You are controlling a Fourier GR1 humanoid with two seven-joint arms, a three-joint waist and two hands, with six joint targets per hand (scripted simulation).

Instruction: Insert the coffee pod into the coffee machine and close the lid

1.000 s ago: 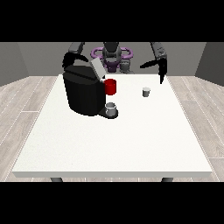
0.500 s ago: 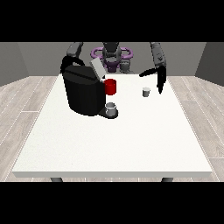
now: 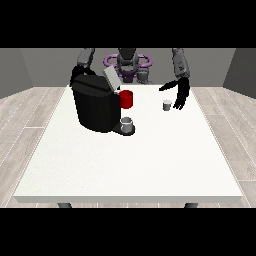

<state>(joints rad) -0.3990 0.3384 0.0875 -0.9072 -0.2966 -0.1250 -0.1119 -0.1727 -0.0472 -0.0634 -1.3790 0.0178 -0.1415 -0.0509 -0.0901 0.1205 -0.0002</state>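
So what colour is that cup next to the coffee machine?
Grey. The cup shows plainly in the front view, beside the black coffee machine.

From my station I see a large white table (image 3: pixel 135 160) filling the middle of the view, its dark legs (image 3: pixel 63 205) just showing at 7 and 5 o'clock. Pale grey wood-plank flooring (image 3: pixel 25 125) spreads out at 9 and 3 o'clock, and plain grey walls (image 3: pixel 45 65) close the room at 12, evenly lit.
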